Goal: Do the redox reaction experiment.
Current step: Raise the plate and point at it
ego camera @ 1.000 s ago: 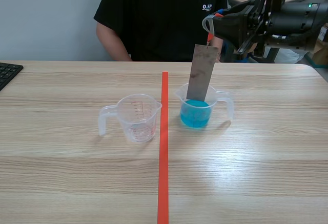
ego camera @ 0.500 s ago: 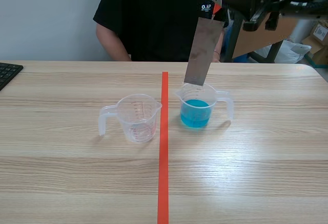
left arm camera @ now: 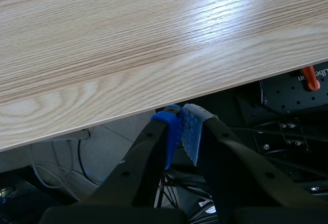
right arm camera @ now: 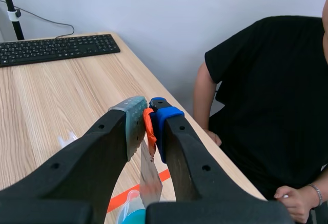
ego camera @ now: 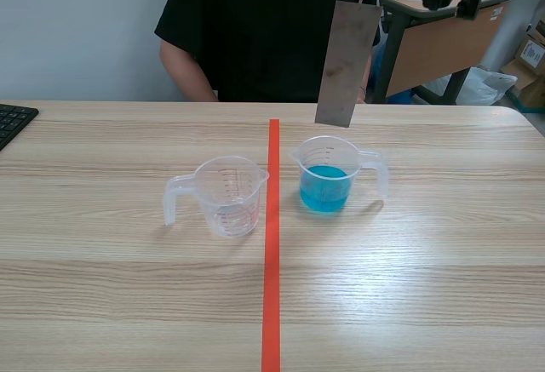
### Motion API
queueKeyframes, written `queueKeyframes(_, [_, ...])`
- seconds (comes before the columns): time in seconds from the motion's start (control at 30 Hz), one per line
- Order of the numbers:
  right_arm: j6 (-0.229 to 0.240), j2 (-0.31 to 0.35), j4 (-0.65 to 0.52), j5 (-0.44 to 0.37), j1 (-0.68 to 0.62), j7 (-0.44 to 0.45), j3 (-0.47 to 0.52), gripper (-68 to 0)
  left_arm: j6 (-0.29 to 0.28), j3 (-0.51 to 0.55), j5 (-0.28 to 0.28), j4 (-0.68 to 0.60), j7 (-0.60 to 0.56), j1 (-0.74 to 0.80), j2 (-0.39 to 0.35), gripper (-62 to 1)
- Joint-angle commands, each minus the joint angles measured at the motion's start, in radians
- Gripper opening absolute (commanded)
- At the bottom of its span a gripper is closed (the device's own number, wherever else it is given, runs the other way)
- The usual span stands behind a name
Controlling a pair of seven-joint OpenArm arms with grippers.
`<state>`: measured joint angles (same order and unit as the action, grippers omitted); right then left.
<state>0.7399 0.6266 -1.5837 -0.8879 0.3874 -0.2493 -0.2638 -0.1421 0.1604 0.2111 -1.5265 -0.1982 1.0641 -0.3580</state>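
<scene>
Wood table (ego camera: 426,304), person (ego camera: 264,31) in black seated at 12 o'clock. Metal sheet (ego camera: 346,64) hangs in the air at 12 o'clock of the blue-liquid cup (ego camera: 325,178), lower edge clear of the rim (not dipped). Empty cup (ego camera: 228,195) sits at 9 o'clock of that, across the tape line (ego camera: 272,261). Right gripper (right arm camera: 148,126) is clamped on the orange clip (right arm camera: 149,131) topping the sheet. Left gripper (left arm camera: 182,131) is pinched closed on nothing, off the table edge.

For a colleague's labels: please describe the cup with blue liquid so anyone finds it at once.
Find the orange-red tape line on the wooden table. Two clear cups flank it; this cup stands to its right, below the hanging metal plate. Only it holds blue liquid; its neighbour looks empty.
</scene>
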Motion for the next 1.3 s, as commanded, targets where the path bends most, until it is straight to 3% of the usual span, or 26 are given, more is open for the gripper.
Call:
queueKeyframes(0.0, [0.006,0.016,-0.017,-0.019,0.028,0.015,0.021,-65.8,-0.002,0.005,0.006,-0.005,-0.011,0.002,-0.005,-57.8])
queueKeyframes(0.33, [0.006,0.016,-0.018,-0.018,0.028,0.014,0.023,-65.8,-0.014,0.002,0.007,-0.005,-0.032,0.002,-0.034,-57.8])
queueKeyframes(0.57, [0.006,0.016,-0.017,-0.018,0.028,0.014,0.023,-65.8,-0.05,-0.006,0.075,-0.006,-0.075,-0.026,-0.223,-57.8])
queueKeyframes(0.83, [0.006,0.016,-0.017,-0.018,0.028,0.011,0.023,-65.8,-0.135,-0.042,0.138,-0.006,-0.075,-0.18,-0.477,-57.8])
queueKeyframes(1.03, [0.006,0.016,-0.017,-0.019,0.028,0.011,0.023,-65.8,-0.188,-0.168,0.193,-0.006,-0.076,-0.41,-0.608,-57.8])
queueKeyframes(1.27, [0.006,0.016,-0.017,-0.019,0.028,0.011,0.023,-65.8,-0.187,-0.407,0.188,-0.006,-0.074,-0.733,-0.623,-57.8])
